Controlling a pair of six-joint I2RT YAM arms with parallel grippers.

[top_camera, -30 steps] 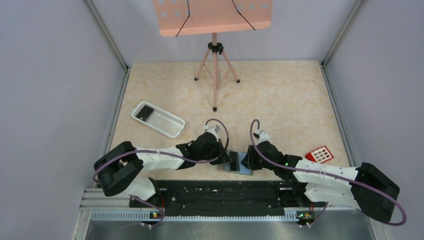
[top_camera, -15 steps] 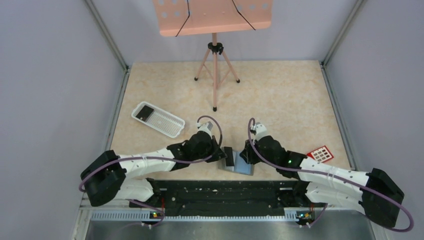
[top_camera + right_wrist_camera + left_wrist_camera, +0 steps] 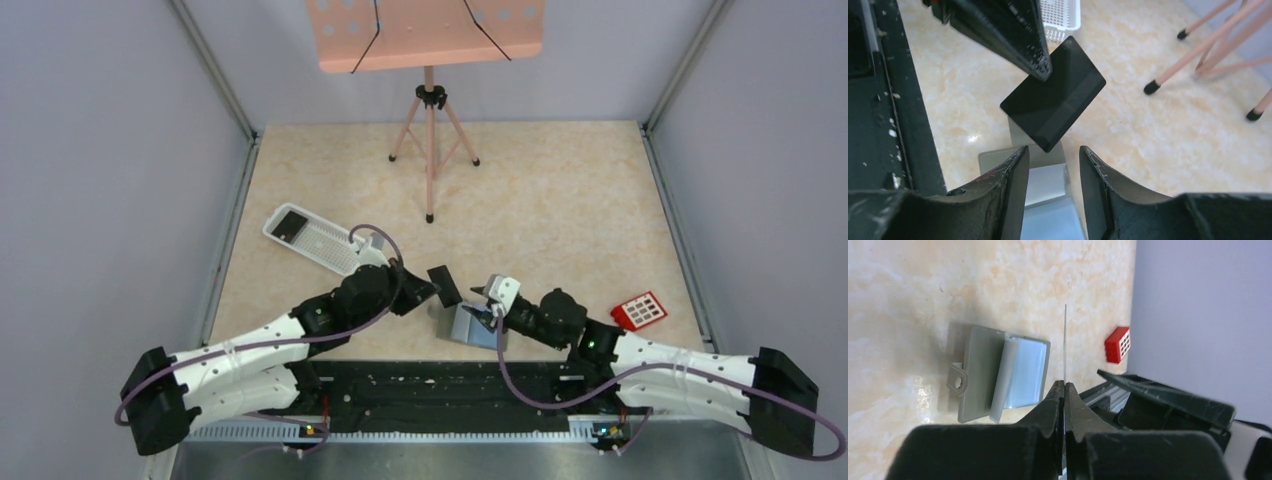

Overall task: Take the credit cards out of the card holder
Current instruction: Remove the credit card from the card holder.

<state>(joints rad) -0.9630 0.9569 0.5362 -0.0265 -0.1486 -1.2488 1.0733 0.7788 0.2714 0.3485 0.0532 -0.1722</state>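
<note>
The grey card holder (image 3: pixel 468 326) lies open on the table near the front edge, its bluish inside (image 3: pixel 1023 371) facing up. My left gripper (image 3: pixel 428 289) is shut on a black credit card (image 3: pixel 444 286), held in the air just left of and behind the holder. That card shows edge-on (image 3: pixel 1065 340) in the left wrist view and flat (image 3: pixel 1053 95) in the right wrist view. My right gripper (image 3: pixel 1053 151) stands open over the holder (image 3: pixel 1045 175), with nothing between its fingers. A red block (image 3: pixel 640 310) lies on the table to the right.
A white ribbed tray (image 3: pixel 318 241) sits at the left with a black card (image 3: pixel 291 224) in its far end. A pink stand on tripod legs (image 3: pixel 431 150) is at the back. The black rail (image 3: pixel 440 385) runs along the front edge.
My left gripper drew the black card out of the holder and carried it up and to the left. My right gripper's jaws widened and its arm rose higher by the holder.
</note>
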